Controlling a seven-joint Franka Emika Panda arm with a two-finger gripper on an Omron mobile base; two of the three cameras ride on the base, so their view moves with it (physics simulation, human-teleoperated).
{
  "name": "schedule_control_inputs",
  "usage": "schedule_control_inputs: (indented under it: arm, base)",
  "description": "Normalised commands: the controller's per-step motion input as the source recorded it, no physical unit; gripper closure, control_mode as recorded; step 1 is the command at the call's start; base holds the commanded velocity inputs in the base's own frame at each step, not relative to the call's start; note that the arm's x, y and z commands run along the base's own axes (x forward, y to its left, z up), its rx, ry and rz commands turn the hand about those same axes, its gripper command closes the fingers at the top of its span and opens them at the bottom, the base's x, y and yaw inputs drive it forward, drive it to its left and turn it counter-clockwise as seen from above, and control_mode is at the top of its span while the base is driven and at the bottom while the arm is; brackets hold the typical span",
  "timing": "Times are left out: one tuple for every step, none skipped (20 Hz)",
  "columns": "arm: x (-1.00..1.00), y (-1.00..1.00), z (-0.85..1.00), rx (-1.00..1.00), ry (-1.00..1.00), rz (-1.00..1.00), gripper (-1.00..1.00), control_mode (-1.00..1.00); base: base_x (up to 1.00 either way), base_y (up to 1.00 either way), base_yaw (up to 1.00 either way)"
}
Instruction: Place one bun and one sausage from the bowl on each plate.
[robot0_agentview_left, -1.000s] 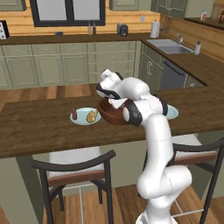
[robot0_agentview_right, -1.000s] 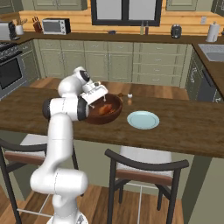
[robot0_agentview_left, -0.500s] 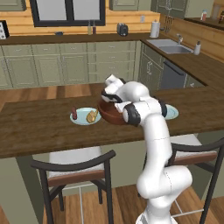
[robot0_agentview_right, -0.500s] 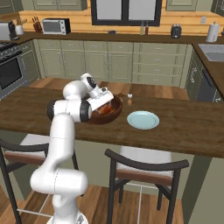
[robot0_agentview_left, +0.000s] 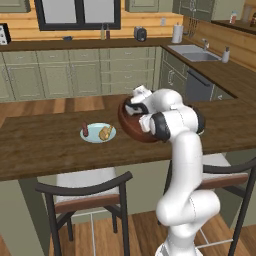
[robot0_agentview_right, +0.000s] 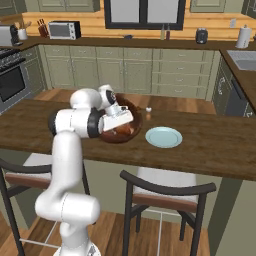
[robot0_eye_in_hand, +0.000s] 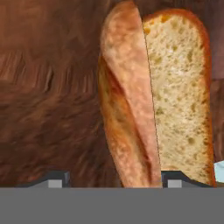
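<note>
Item: my gripper (robot0_eye_in_hand: 111, 183) in the bowl (robot0_agentview_left: 131, 128).
Right tip over the bun (robot0_eye_in_hand: 153, 100), left tip clear of it; squeeze unclear, bun cut off at 6 o'clock.

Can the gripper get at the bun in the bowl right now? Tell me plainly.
Probably yes: the gripper is already down inside the bowl, the bun sits partly under its right finger, and nothing lies across it.

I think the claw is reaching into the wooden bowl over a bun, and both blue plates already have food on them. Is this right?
Not quite. One plate is still bare: the right base view shows the plate beside the bowl with nothing on it. The other plate, in the left base view, holds a bun and a sausage. The claw is in the bowl over a bun, as you say.
</note>
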Motion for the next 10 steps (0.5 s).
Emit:
schedule_control_inputs:
  arm:
    - [-0.29,-0.38,-0.06,0.14,-0.03,0.0,1.0,-1.0]
    - [0.0,-0.27,-0.01,0.1,-0.09,0.05,1.0,-1.0]
    - [0.0,-0.19,0.0,0.08,-0.16,0.09,1.0,-1.0]
    - [0.0,-0.16,0.0,0.09,-0.23,0.1,1.0,-1.0]
    - [0.01,-0.13,0.0,0.1,-0.26,0.12,1.0,-1.0]
    - [0.1,-0.11,0.06,0.11,-0.33,0.14,1.0,-1.0]
    - [0.14,-0.1,0.18,0.12,-0.36,0.15,1.0,-1.0]
    - [0.22,-0.06,0.26,0.11,-0.35,0.16,1.0,-1.0]
    - [0.26,-0.04,0.29,0.1,-0.41,0.18,1.0,-1.0]
    - [0.29,0.0,0.36,0.07,-0.45,0.21,1.0,-1.0]
  base:
    - [0.0,0.0,0.0]
    - [0.0,0.0,0.0]
    - [0.0,0.0,0.0]
    - [0.0,0.0,0.0]
    - [0.0,0.0,0.0]
    - [0.0,0.0,0.0]
    - [0.0,0.0,0.0]
    - [0.0,0.0,0.0]
    - [0.0,0.0,0.0]
    - [0.0,0.0,0.0]
